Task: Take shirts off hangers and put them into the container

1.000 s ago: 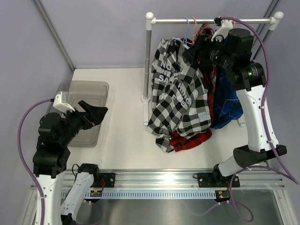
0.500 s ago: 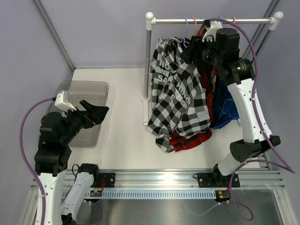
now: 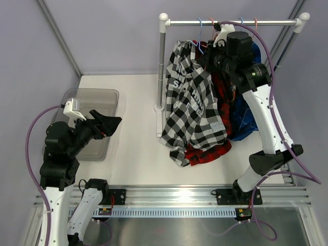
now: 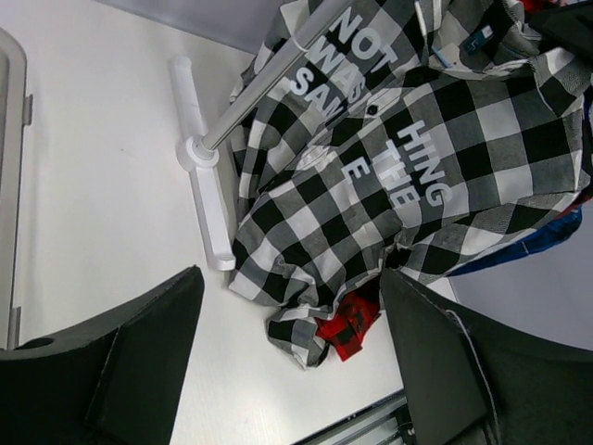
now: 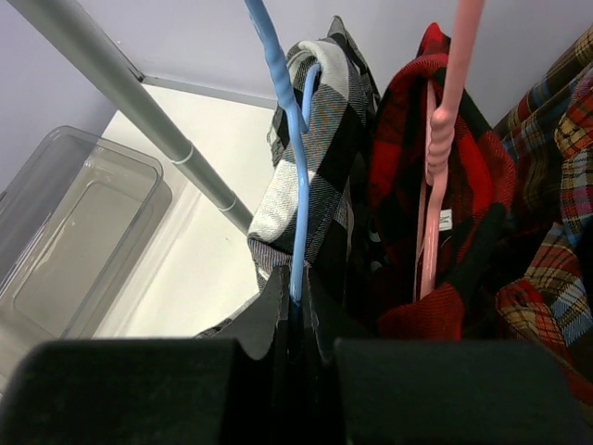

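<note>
Nearest me, my left gripper (image 3: 114,123) hangs with its jaws spread wide, holding nothing, over the near right corner of the smoky-grey container (image 3: 97,97) on the left of the white desk (image 3: 136,128). Farther back, the black-and-white check shirt (image 3: 195,107) droops from the silver rail (image 3: 230,23), its hem apparently resting on the desk above a red-and-black shirt (image 3: 207,152). Up at the rail, my right gripper (image 5: 296,301) is pinched on the light blue hanger (image 5: 298,185) carrying that check shirt; a pink hanger (image 5: 437,139) hangs just beside.
</note>
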Robot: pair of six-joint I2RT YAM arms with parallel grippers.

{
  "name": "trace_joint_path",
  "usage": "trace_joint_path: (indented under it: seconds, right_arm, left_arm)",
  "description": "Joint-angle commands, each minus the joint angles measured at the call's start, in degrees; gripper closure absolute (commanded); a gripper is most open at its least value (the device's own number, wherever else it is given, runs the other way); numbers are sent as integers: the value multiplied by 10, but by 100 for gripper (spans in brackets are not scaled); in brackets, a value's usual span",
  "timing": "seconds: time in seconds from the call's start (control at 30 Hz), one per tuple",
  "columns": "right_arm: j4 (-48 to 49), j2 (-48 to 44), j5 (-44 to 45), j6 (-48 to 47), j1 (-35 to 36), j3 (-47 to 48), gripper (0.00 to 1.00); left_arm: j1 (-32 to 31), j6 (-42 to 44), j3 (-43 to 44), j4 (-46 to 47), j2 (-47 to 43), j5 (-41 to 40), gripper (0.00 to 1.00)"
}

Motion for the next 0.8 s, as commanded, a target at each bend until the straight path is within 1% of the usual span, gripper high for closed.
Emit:
trace_joint_path:
  seconds: [0.0,0.1,0.13,0.17,0.23,0.37,0.4,0.47,0.5,0.57,0.6,0.63,0.67,0.7,0.73,0.77]
  right_arm:
    - [16,-45,19,-17,9,54,100]
    - [-5,-50,12,-15,10,91,100]
    - [-14,-46,7,-13,10,118,100]
    - [-33,-43,3,-12,10,131,100]
    - [-40,-40,-10,-10,10,150,100]
    - [-56,-48,-36,0,10,147,100]
    - [-60,-54,-44,4,10,144,100]
    - [-55,-71,-67,18,13,101,100]
    - [-45,-99,-76,26,21,44,100]
    - [-13,-131,-98,36,31,-18,100]
    - [-4,-160,-104,41,37,-48,100]
    - [4,-173,-107,53,49,-101,100]
    - [18,-186,-105,57,57,-124,100]
    - [26,-214,-105,63,64,-151,100]
    - [37,-229,-108,76,75,-202,100]
    - [59,-242,-119,82,79,-225,100]
  left_arm:
    - [3,27,20,47,16,58,19]
    - [3,39,49,46,30,62,19]
    - [3,41,61,48,41,65,19]
    - [3,41,67,50,47,65,19]
    - [3,41,75,58,69,71,18]
    - [-4,38,109,89,112,84,18]
    - [-17,40,119,93,121,81,18]
    - [-38,48,156,102,151,66,18]
    - [-65,50,169,111,162,59,18]
    - [-99,62,205,123,191,38,19]
    - [-141,70,215,126,200,20,19]
    - [-167,90,226,127,208,0,20]
    - [-187,101,235,127,221,-33,20]
    - [-221,106,245,127,225,-47,20]
    - [-234,111,245,137,228,-56,20]
    - [-243,111,240,147,228,-60,20]
